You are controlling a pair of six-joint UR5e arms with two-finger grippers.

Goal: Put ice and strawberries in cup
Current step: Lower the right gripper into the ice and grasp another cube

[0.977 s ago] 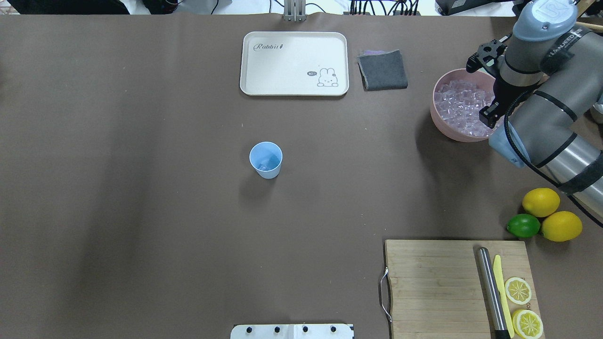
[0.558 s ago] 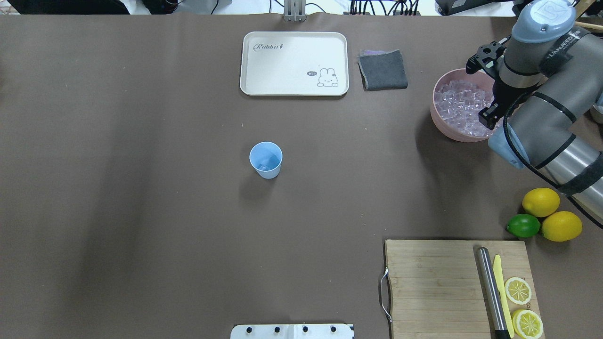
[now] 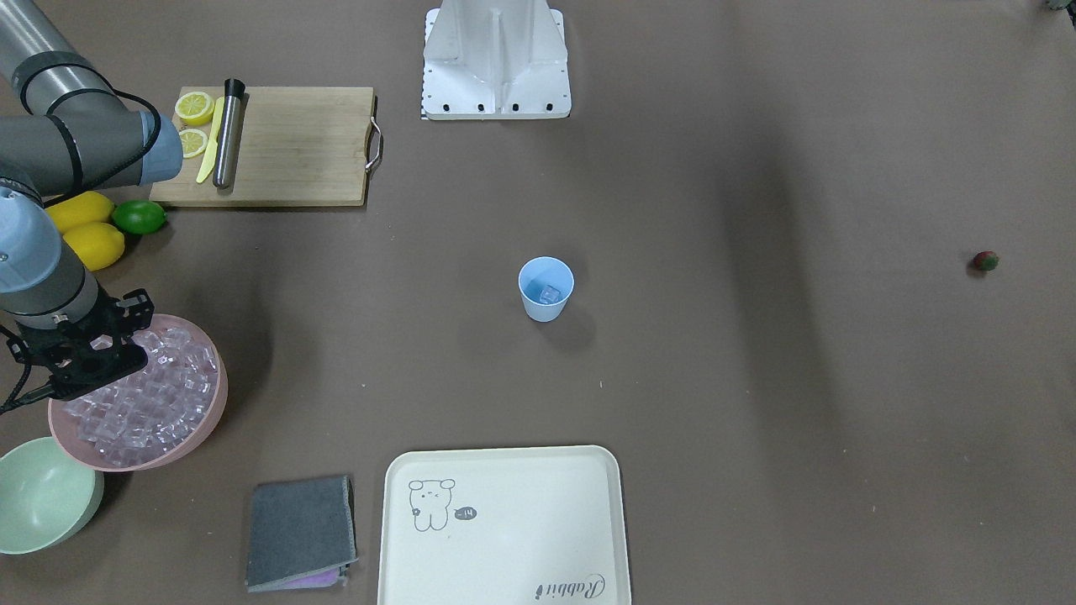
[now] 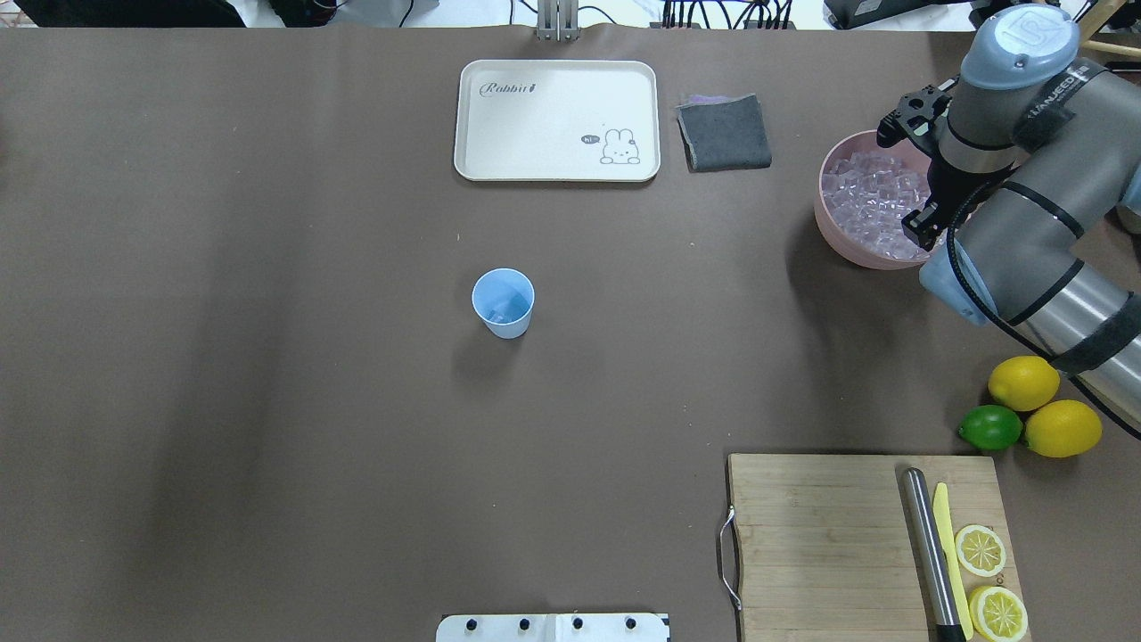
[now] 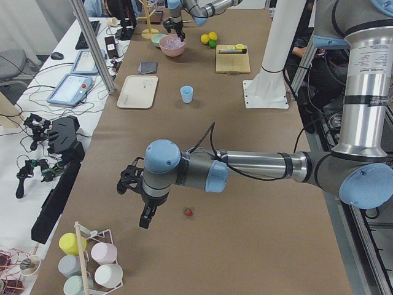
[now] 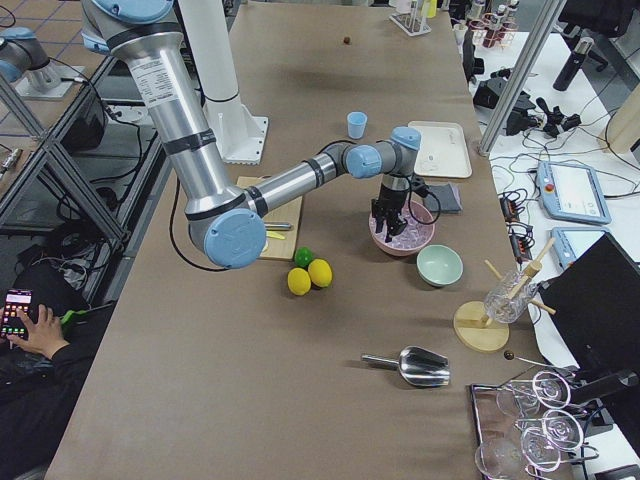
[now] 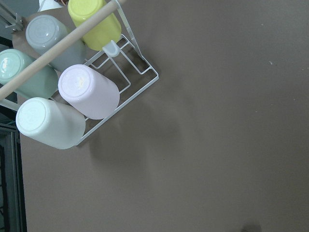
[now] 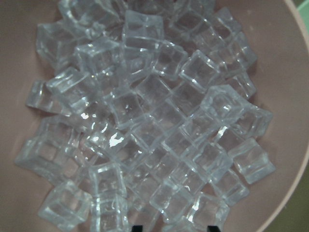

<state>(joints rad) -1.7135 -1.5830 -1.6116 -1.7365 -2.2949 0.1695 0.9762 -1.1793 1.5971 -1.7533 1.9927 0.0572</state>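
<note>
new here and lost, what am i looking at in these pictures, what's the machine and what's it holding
Two robot arms work at one brown table. Four pictures come from fixed cameras: one above, one facing the robot, one at each table end. Two come from wrist cameras. The right arm hangs over a pink bowl of ice, jaws apart, apparently holding nothing. The left arm is far off near a strawberry and a mug rack; its jaws cannot be judged. Mid-table stands a blue cup with a cube inside. A tray and cutting board lie aside.
</note>
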